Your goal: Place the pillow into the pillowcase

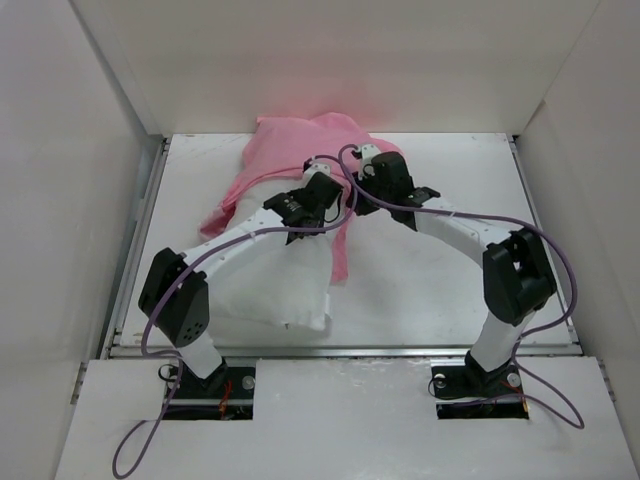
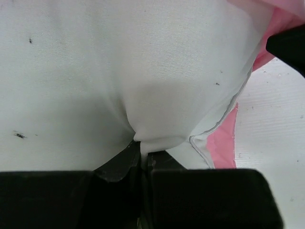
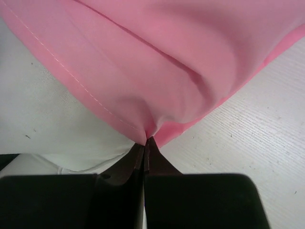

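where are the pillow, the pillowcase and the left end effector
pillow (image 1: 288,295), top external view, bare near end
pillowcase (image 3: 157,62), right wrist view, pink fold
left end effector (image 2: 143,155), left wrist view, between its fingertips

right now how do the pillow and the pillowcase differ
The pillow is white and plump; the pillowcase is pink, thin and rumpled. The pillow is pinched by the left gripper, the pillowcase by the right gripper. Both are fabric, and the pillowcase lies over the pillow's far end.

pillow (image 1: 285,290): on table (image 1: 450,290), near end bare | pillowcase (image 1: 290,150): covers pillow's far end, strip trails along its right edge | left arm (image 1: 240,240): over pillow | right arm (image 1: 450,225): reaches pillowcase's right side
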Controlling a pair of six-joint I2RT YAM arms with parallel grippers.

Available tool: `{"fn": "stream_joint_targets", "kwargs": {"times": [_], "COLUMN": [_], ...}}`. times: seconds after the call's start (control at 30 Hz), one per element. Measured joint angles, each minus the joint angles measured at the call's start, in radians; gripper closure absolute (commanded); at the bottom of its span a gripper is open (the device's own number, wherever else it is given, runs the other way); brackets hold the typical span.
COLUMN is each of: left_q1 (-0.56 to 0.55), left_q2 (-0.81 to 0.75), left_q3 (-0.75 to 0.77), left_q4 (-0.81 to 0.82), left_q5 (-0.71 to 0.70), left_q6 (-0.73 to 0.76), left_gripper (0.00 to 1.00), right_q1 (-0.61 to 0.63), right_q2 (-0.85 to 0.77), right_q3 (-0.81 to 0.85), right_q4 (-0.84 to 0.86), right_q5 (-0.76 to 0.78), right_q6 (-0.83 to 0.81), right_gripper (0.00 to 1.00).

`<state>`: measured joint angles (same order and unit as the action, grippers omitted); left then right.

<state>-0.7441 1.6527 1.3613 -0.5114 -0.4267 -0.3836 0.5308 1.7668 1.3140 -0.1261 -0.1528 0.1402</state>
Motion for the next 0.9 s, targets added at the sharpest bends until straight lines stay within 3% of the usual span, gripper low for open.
{"fn": "stream_joint_targets", "kwargs": {"times": [0.27, 0.53, 0.67, 0.9], "left_q1": [0.046, 0.068, 0.058, 0.051], "left_q2": [0.01, 0.213, 0.234, 0.265], "left_q3": [0.04, 0.449, 0.43, 0.281], "left_q4": [0.058, 0.08, 0.162, 0.362], "left_q5": [0.023, 0.024, 0.074, 0.121], "left_q6": [0.016, 0.046, 0.016, -0.083], "left_gripper": [1.0, 1.0, 1.0, 1.0], "right_q1": [0.0, -0.015, -0.021, -0.048], "right_q2": [-0.099, -0.339, -0.372, -0.276], "right_q3": [-0.035, -0.072, -0.064, -0.019], "right_q4": [-0.014, -0.042, -0.08, -0.163], "right_q5": [-0.073, -0.243, -0.262, -0.329], "right_q6": [-0.052, -0.1, -0.117, -0.117], "right_gripper": [1.0, 1.0, 1.0, 0.98]}}
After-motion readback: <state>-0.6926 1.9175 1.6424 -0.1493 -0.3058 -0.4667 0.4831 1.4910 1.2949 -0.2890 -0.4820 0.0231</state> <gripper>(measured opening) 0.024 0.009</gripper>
